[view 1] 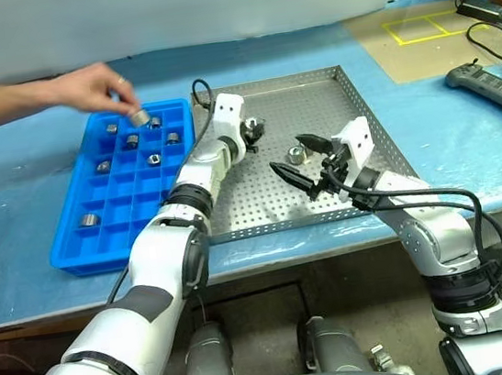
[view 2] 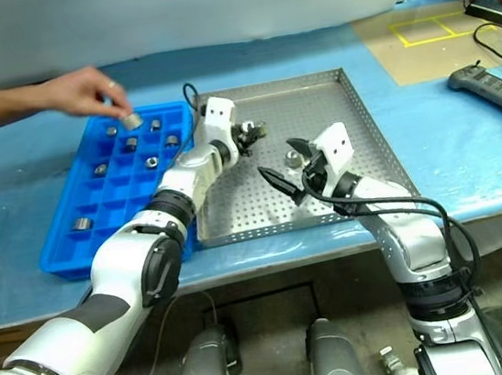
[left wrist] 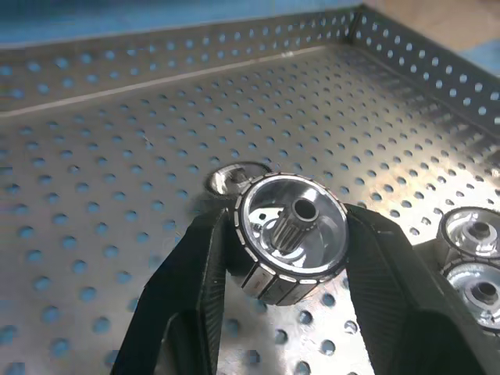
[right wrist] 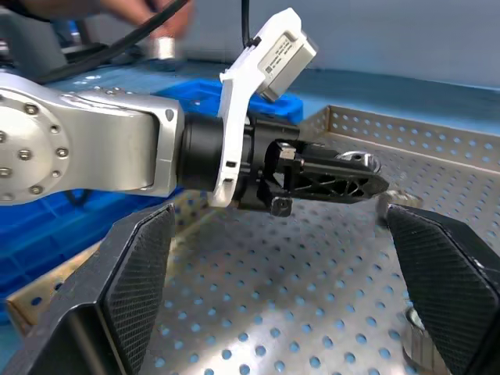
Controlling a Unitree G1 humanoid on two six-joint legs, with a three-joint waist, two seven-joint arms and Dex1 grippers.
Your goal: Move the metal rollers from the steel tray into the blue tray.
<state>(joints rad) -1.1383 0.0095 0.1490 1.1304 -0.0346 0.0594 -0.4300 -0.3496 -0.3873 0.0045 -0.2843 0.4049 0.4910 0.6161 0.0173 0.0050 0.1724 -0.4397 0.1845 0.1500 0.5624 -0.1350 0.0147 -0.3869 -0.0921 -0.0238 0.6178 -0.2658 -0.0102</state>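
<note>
Mid-task. My left gripper clamps roller over steel tray; right gripper released. Several rollers sit in blue tray; few remain near steel tray's middle.

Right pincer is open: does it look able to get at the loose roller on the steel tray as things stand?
Probably yes. The right pincer stands open over the steel tray, with the loose roller just beyond its fingertips and nothing between them. The left pincer, gripping another roller, is off to the side.
</note>
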